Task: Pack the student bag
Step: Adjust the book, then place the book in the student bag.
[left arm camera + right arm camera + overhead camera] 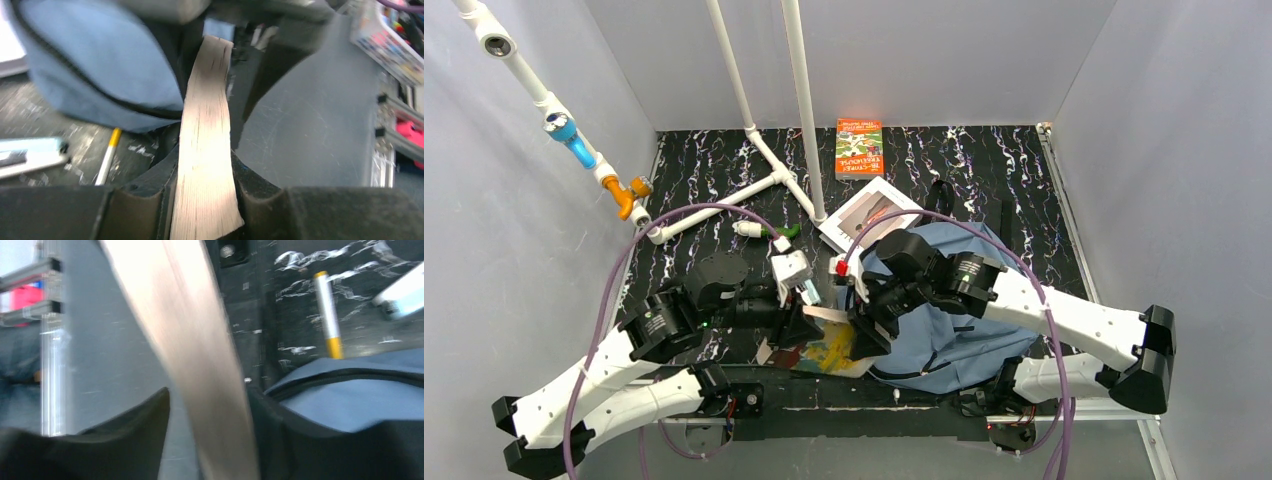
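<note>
**Left gripper clamped on a book at the bag's edge**

My left gripper (205,157) has both pads pressed flat to the sides of a book (205,150), whose bare page edge runs up between them. My right gripper (209,395) straddles the same book from the other end. Its jaws stand parted, with a gap showing beside one finger, so I judge the left alone carries the load.

The step in hand, as I read it, is passing this book from my right gripper to my left. The next move calls for my left gripper to carry the book left, away from the bag. I cannot tell how wide the mouth gapes.

The bag lies slumped near the table's front edge, right of centre, under my right arm. Its left edge is just beside the book, and both grippers meet right there. The left wrist view puts blue fabric close against the book's far end.

A yellow-tipped pencil (108,155) lies on the dark mat beside the bag. Farther off, a white book (869,215) touches the bag's far left corner. An orange book (859,148) rests by the back wall, well apart.
</note>
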You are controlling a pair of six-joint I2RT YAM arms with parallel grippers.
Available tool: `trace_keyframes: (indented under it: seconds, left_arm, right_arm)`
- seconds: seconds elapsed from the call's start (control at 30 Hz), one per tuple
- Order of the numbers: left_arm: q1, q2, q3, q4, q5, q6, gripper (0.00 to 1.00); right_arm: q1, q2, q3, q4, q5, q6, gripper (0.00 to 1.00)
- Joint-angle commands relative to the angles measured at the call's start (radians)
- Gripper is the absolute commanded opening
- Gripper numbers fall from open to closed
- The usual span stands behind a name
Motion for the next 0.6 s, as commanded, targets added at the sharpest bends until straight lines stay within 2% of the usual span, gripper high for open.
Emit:
trace_keyframes:
  seconds: [0.0, 0.03, 0.1, 0.23, 0.33, 0.4, 0.47, 0.57]
  left_arm:
    - [0.002, -0.033, 0.086, -0.111, -0.347, -0.163, 0.00]
    - [0.002, -0.023, 0.107, -0.145, -0.383, -0.172, 0.00]
    - [0.002, -0.007, 0.147, -0.196, -0.453, -0.186, 0.00]
    - [0.002, 0.047, 0.268, -0.364, -0.662, -0.250, 0.00]
    - [0.002, 0.061, 0.357, -0.490, -0.841, -0.331, 0.00]
    - [0.002, 0.069, 0.426, -0.593, -0.953, -0.438, 0.00]
    - [0.002, 0.083, 0.491, -0.674, -0.996, -0.525, 0.00]
    - [0.002, 0.071, 0.508, -0.689, -0.990, -0.611, 0.00]
  right_arm:
    - [-0.029, -0.070, -0.002, 0.090, 0.190, 0.053, 0.80]
    - [-0.037, -0.071, -0.003, 0.086, 0.240, 0.063, 0.92]
    - [-0.053, -0.072, -0.003, 0.082, 0.383, 0.103, 0.98]
    - [-0.081, -0.069, -0.007, 0.065, 0.735, 0.260, 0.99]
    - [-0.081, -0.066, -0.035, 0.069, 0.789, 0.333, 0.98]
    - [-0.067, -0.059, -0.056, 0.071, 0.819, 0.374, 0.98]
    - [-0.004, -0.030, -0.058, 0.059, 0.885, 0.395, 0.98]
    - [0.120, 0.040, -0.034, 0.034, 1.030, 0.452, 0.98]
